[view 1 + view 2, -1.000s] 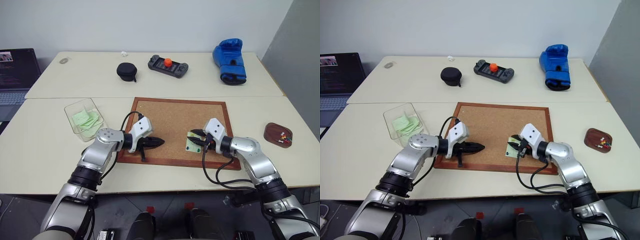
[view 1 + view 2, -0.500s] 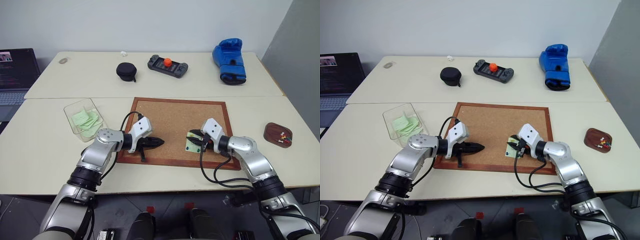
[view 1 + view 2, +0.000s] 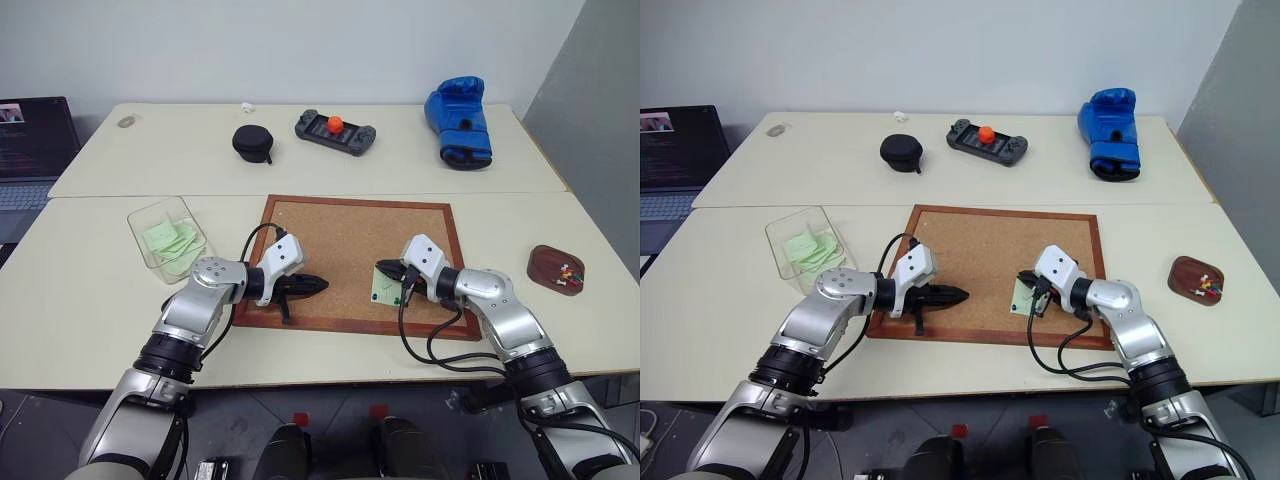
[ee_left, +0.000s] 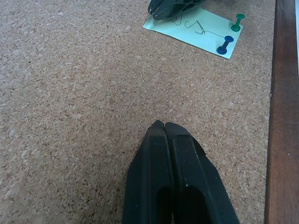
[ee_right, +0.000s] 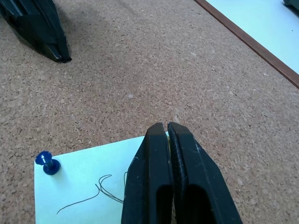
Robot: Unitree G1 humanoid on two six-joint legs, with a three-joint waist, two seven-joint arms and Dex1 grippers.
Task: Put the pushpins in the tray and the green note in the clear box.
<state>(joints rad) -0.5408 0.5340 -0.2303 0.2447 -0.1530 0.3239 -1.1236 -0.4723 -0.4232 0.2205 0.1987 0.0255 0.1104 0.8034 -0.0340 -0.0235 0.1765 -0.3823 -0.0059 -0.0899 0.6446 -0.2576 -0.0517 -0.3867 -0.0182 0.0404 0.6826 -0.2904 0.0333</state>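
Note:
The green note [image 3: 385,291] lies on the cork board [image 3: 340,235], held down by a blue pushpin [image 4: 223,45] and a green pushpin [image 4: 238,21] along one edge. My right gripper [image 3: 383,267] is shut, its tips [image 5: 166,127] resting at the note's [image 5: 84,186] opposite corner; I cannot see whether anything is pinched there. My left gripper [image 3: 322,285] is shut and empty, low over the board's near left part. The clear box [image 3: 167,238], with green slips inside, stands at the left. The tray [image 3: 556,268], with several pushpins in it, sits at the far right.
On the far table lie a black round case [image 3: 252,142], a game controller [image 3: 336,129] and a blue boxing glove [image 3: 460,122]. A laptop [image 3: 30,150] stands at the left edge. A black cable loops from my right wrist over the board's front frame.
My right gripper's fingers have closed at the note's corner after shifting slightly along the board. The left arm has stayed still.

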